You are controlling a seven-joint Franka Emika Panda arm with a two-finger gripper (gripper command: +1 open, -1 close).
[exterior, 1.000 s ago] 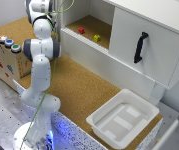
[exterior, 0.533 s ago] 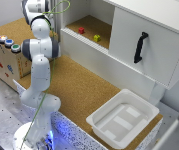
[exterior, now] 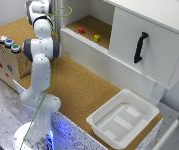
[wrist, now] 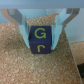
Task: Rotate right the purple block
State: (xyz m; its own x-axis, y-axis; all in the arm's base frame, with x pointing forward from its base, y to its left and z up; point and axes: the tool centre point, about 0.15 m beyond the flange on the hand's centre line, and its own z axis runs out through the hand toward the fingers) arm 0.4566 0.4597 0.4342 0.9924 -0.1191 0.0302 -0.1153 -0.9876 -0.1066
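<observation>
In the wrist view we see our pincer (wrist: 42,31) clamped on the purple block (wrist: 42,40), one finger (wrist: 23,29) on each side, over the cork-topped table (wrist: 20,65).

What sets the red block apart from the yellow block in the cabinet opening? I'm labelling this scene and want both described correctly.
In the exterior view, the red block sits farther toward the view's left, while the yellow block, about as near the front edge, lies toward the white door. Red looks slightly smaller than yellow, though both are too small to judge finely. They share a cube-like shape, rest on the same cork surface, stand apart, and are untouched by the hand.
</observation>
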